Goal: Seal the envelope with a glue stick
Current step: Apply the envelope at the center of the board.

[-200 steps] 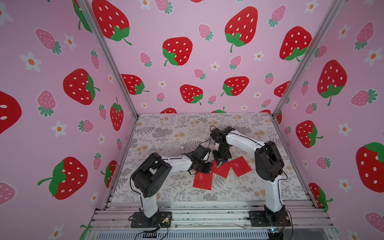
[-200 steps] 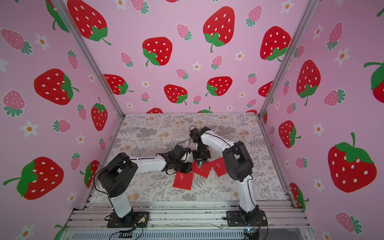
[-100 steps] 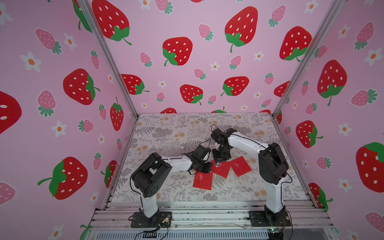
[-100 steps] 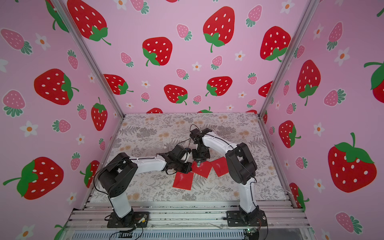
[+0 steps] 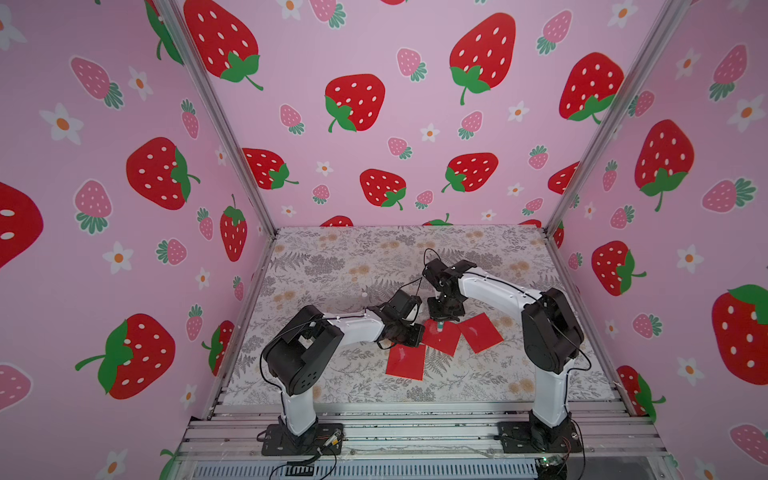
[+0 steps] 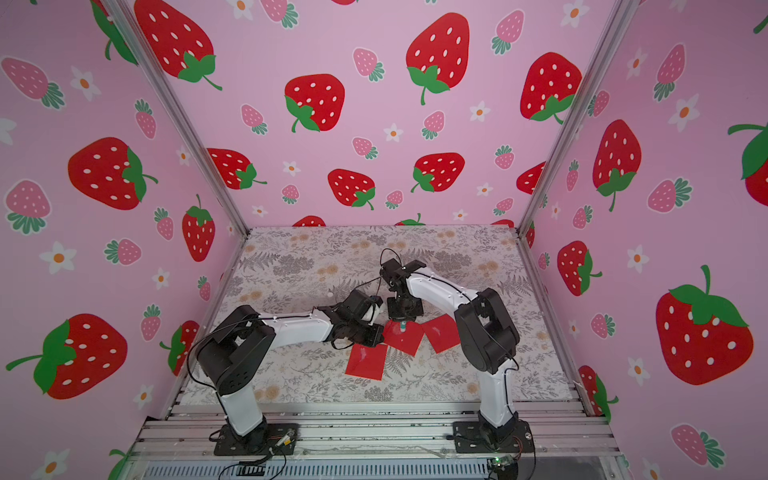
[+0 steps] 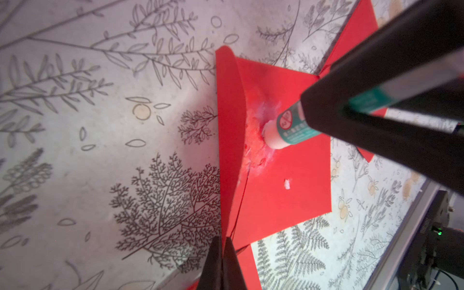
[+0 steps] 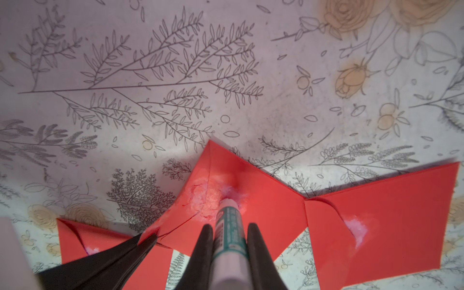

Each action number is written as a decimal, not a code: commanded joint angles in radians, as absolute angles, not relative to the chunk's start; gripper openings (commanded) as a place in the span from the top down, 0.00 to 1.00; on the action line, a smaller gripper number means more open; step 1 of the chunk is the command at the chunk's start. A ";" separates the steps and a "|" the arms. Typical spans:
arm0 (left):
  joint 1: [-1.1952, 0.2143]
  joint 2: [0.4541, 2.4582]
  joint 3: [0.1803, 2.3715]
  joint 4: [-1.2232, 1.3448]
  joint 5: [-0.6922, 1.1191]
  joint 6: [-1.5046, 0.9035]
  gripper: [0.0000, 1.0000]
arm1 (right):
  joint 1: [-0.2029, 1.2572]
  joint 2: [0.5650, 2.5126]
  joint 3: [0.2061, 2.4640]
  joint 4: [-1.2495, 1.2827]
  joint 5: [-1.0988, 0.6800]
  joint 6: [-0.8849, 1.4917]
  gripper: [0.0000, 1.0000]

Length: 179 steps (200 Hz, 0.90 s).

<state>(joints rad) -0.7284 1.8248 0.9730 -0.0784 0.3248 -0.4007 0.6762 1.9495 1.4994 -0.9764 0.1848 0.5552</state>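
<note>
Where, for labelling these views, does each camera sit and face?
Top views: high above the bases, looking down at the table; left arm, right arm show.
Left wrist: rides left arm, faces middle envelope; left gripper pinches its flap.
Right wrist: rides right arm, looks along glue stick in right gripper.
Wrist views share that envelope and stick.

Bright, even light, soft shadows; both top views bow at the edges; the right gripper (image 8: 229,227) blurs close-up.
</note>
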 commanded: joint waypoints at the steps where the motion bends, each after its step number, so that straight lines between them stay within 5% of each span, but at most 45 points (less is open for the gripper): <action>1: -0.723 1.805 0.952 -0.128 0.317 -0.406 1.00 | 0.680 1.906 1.404 -0.888 0.215 0.574 1.00; 179: -0.699 1.807 0.943 -0.097 0.397 -0.440 1.00 | 0.805 1.683 1.098 -0.485 0.390 0.578 1.00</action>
<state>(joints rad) -0.7040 1.8175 0.9524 -0.0696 0.3786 -0.4427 0.8005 1.6897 1.1034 -0.5362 0.3779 0.5770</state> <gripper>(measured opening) 0.047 0.206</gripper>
